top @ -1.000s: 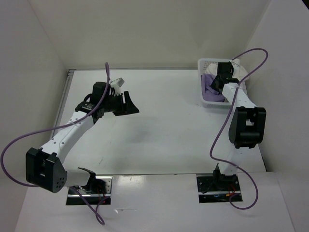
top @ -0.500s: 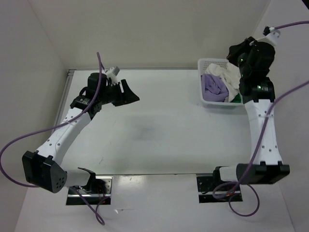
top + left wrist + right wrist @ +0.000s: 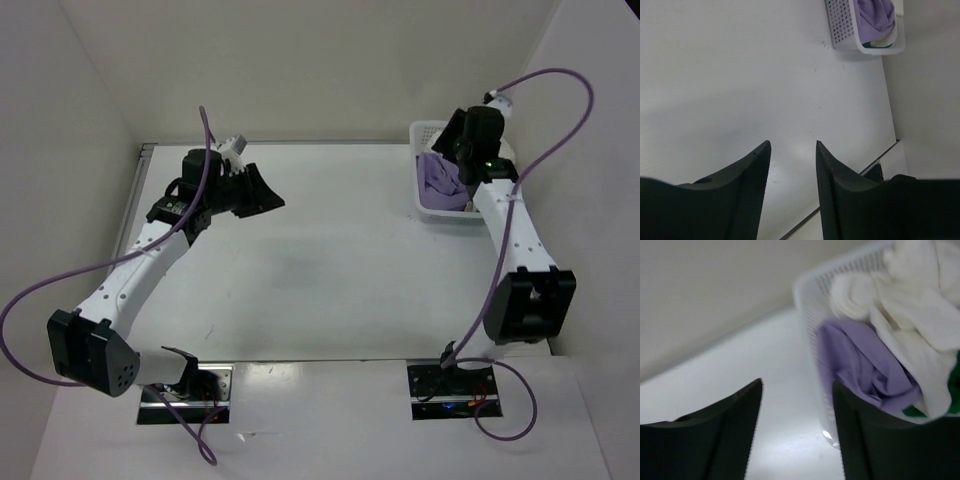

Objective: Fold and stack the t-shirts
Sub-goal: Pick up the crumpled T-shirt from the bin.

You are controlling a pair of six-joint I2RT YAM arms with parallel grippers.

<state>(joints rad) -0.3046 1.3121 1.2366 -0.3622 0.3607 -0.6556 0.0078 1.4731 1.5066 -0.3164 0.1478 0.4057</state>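
Over the table (image 3: 330,270), left gripper (image 3: 262,195) barely shifted; fingers well apart, holding nothing. The right gripper (image 3: 797,382) is raised above the basket (image 3: 425,130), fingers spread, empty. The lavender shirt (image 3: 865,365), white shirt (image 3: 910,315) and green shirt (image 3: 955,395) remain inside, so extraction is likely yet to begin.

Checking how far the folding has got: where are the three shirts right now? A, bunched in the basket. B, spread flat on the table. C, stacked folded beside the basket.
A: the purple shirt, white shirt and green shirt all lie crumpled together inside the basket.
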